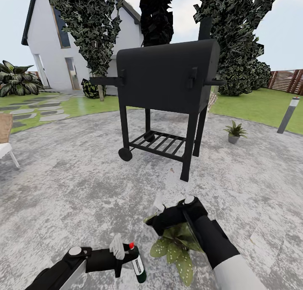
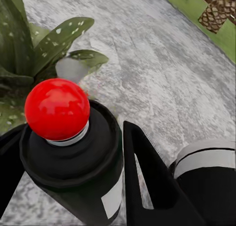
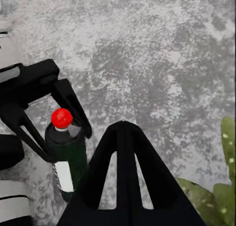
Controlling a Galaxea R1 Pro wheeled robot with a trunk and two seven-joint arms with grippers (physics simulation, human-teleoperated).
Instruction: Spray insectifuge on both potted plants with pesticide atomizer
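Head view showed the left gripper (image 1: 120, 256) grasping the pesticide atomizer (image 1: 137, 264) beside one potted plant (image 1: 176, 248); spraying apparently remained.

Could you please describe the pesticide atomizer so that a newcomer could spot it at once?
On the grey paving before the black grill, find the left gripper. Between its fingers is the pesticide atomizer, a dark bottle with a pale label and red top, beside the speckled potted plant.

Open grey paving (image 1: 75, 184) lies clear to the left and ahead of the arms. The black grill (image 1: 168, 92) blocks the way forward at centre, and the near potted plant (image 1: 176, 248) crowds the right arm (image 1: 214, 239)
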